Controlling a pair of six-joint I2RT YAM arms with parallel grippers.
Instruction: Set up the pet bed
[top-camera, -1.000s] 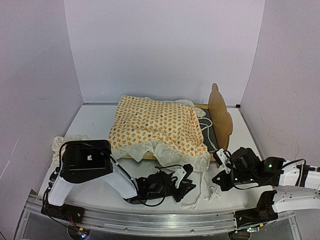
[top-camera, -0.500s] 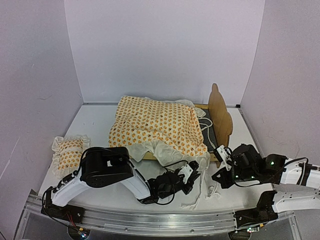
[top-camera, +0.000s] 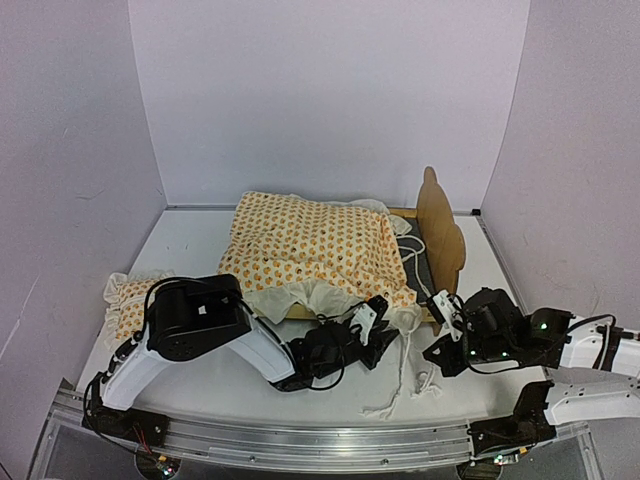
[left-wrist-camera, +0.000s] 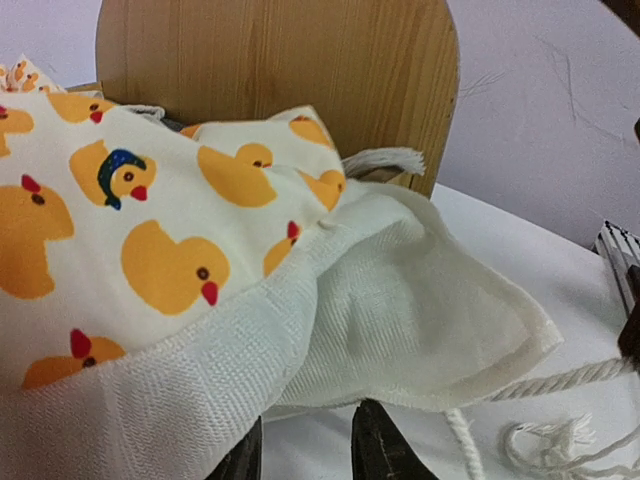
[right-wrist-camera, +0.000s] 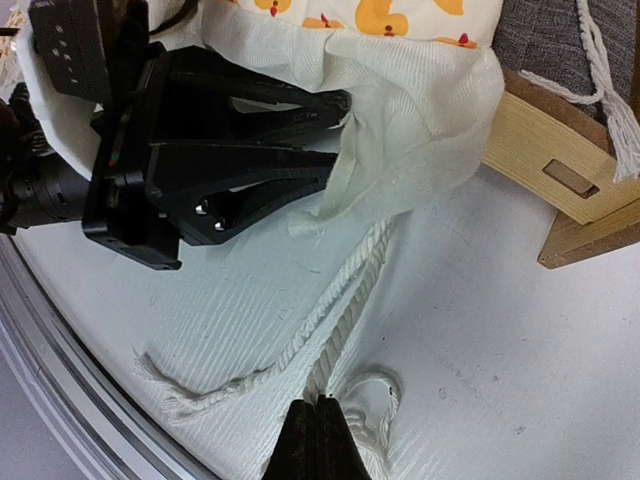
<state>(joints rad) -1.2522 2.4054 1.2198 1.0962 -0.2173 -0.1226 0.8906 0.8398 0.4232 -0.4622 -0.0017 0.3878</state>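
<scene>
Motion since a second ago is nearly all on the left arm. Its body has swung toward the middle of the table (top-camera: 190, 245), uncovering the small ruffled pillow (top-camera: 128, 300) at the left edge. The left gripper (right-wrist-camera: 342, 128) has gone from the open tabletop up to the near corner of the duck-print cover (top-camera: 310, 250). Its fingers stand partly apart, with the white ruffle (left-wrist-camera: 400, 300) draped over the tips. The gap between them looks empty in the left wrist view, so I judge no pinch yet. The right gripper (right-wrist-camera: 318, 430) has barely shifted. It is closed tip to tip, low over the table just off the bed's near right corner, and the loose tie cord (right-wrist-camera: 350, 290) runs right up to its tips. I cannot tell whether it touches the cord. Reading for the task: the left arm is lined up to take the cover's corner and pull it square, so the spreading step is in hand, not done. The pet bed (top-camera: 440, 235) sits at mid-table toward the back wall, headboard end on the right arm's side. It has a light plywood frame and a wavy headboard standing upright. A strip of dark grey base (top-camera: 418, 262) shows between headboard and cover. The cover lies bunched and skewed over most of the frame and spills over the near rail.
</scene>
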